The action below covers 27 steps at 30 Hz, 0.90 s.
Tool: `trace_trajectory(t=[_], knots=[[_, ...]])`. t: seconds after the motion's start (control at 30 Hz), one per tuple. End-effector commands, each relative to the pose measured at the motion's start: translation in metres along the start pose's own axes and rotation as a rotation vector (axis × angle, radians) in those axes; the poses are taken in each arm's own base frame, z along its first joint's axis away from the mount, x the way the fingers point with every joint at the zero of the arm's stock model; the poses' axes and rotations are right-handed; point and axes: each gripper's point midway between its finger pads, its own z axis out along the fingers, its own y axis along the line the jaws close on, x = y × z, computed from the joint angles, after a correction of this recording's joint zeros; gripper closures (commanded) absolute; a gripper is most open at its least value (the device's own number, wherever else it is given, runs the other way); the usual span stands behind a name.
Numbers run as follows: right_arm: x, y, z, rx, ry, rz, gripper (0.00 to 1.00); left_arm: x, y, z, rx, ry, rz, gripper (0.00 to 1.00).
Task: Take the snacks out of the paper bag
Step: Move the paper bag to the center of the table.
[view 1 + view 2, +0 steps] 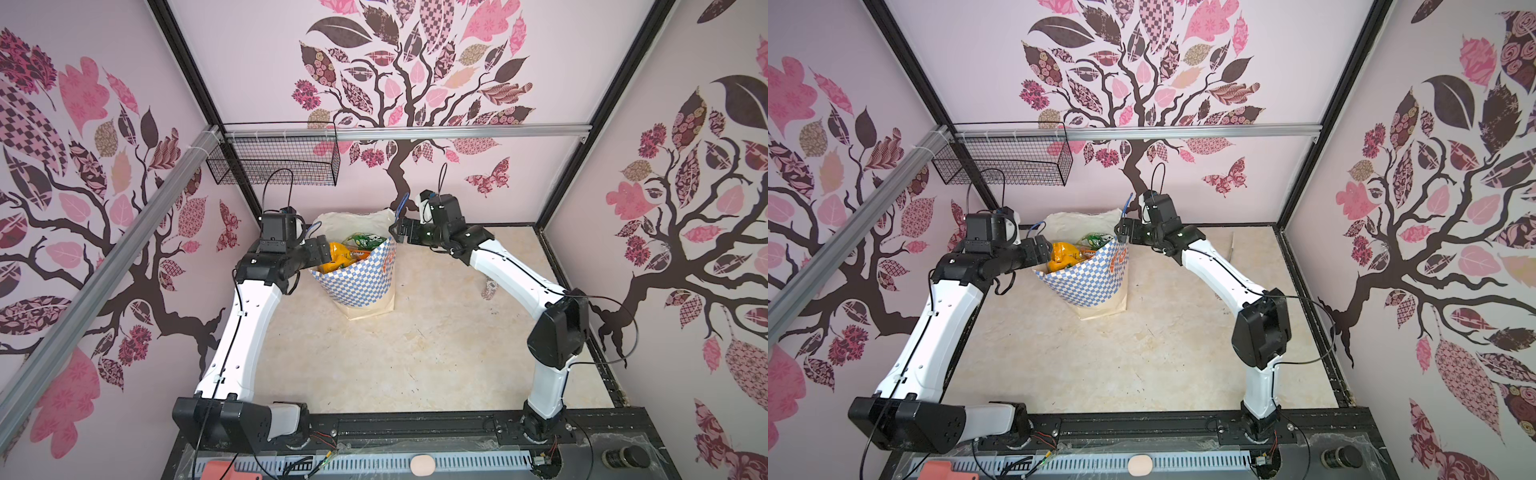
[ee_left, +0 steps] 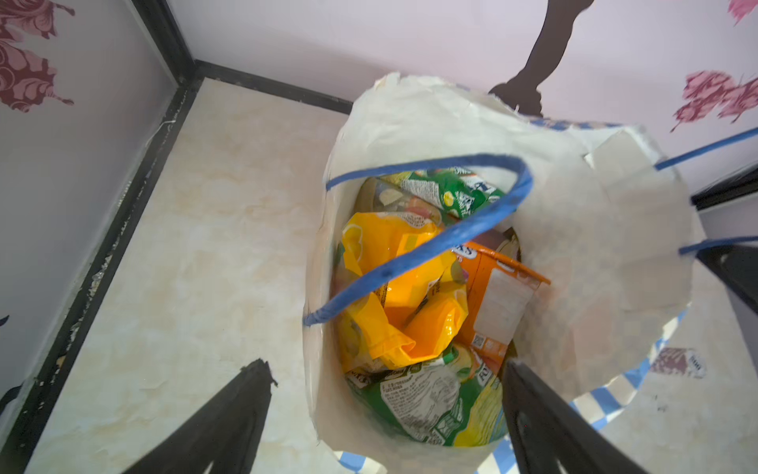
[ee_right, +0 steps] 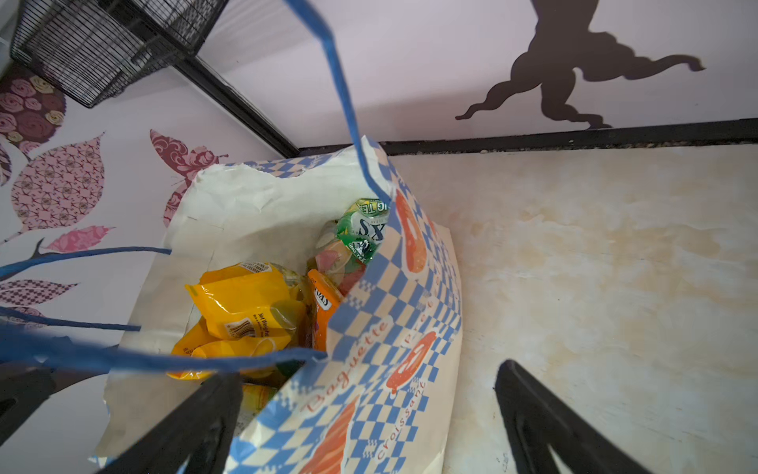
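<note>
Spread wide astride opposite walls of the paper bag (image 1: 357,286): left gripper (image 1: 323,251), right gripper (image 1: 397,232) (snacks (image 2: 402,295) heaped just below both, none pinched).

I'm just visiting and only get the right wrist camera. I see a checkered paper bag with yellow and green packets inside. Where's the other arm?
Observer: Across the paper bag from yours. In both top views the left gripper sits at the opposite rim.
Operator: Has it grabbed something?
Observer: No. In the left wrist view its fingers stand wide apart, one outside the bag wall and one over the opening, holding nothing.
Operator: Any snacks I'm missing?
Observer: Yes, a second green packet lies partly under the yellow packets, on the left gripper's side.
</note>
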Motion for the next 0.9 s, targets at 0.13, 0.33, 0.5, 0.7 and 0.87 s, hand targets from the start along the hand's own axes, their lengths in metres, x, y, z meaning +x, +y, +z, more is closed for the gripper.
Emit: trace_trajectory(t=[0.13, 0.33, 0.5, 0.7, 0.87], knots=[[0.009, -0.009, 0.044, 0.073, 0.076, -0.009, 0.07, -0.013, 0.042, 0.009, -0.137, -0.006, 0.024, 0.09], [0.007, -0.005, 0.044, 0.055, 0.059, -0.002, 0.34, -0.012, 0.035, 0.033, -0.055, 0.026, -0.002, 0.25], [0.012, -0.006, 0.034, 0.052, 0.057, 0.007, 0.59, -0.007, 0.017, 0.056, 0.058, 0.09, -0.057, 0.54], [0.007, 0.0, 0.011, 0.044, 0.036, -0.002, 0.81, -0.011, 0.007, 0.056, 0.113, 0.088, -0.096, 0.98], [-0.003, 0.017, -0.019, -0.012, -0.008, 0.002, 0.96, -0.02, -0.016, 0.033, 0.232, 0.044, -0.134, 1.0]])
